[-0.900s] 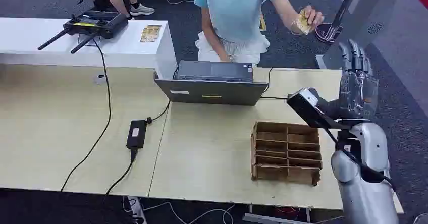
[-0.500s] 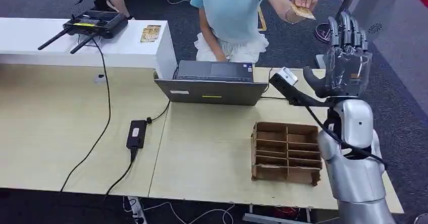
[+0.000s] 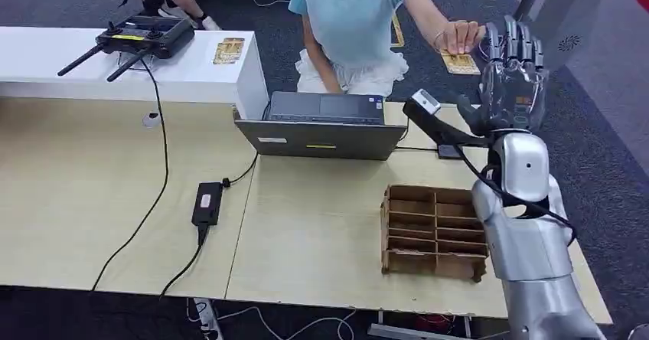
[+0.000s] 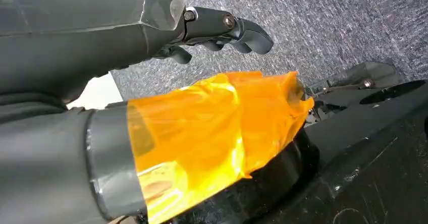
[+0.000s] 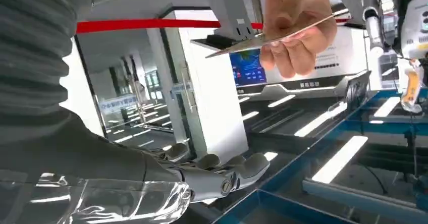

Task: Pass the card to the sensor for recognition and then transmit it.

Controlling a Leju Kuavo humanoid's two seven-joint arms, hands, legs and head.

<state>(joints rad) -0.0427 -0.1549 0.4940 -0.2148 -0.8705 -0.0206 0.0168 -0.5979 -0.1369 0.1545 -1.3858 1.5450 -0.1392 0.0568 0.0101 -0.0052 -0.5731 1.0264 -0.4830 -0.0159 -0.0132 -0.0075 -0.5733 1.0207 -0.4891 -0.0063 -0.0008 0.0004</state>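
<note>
right hand [image 3: 513,76]: raised, fingers up and spread, empty — you see it at 2 o'clock past the table edge
card [image 3: 460,63]: in the person's hand [image 3: 459,37], just beside your fingers [image 3: 511,37], apart
left hand [image 4: 101,108]: fingers extended, holding nothing

A pale wood surface [image 3: 92,202] fills the lower and middle left of the head view, a seam running down it near the centre. At upper centre an open grey laptop [image 3: 321,125] sits on it. Below and left of the laptop lies a black power brick [image 3: 207,202], its black cables trailing to the lower left and up toward the laptop. At lower right rests a brown cardboard divider tray [image 3: 435,231]. In the upper left stands a white raised counter [image 3: 130,68], carrying a black remote controller with antennas [image 3: 138,37] and a small yellowish card [image 3: 228,50].
</note>
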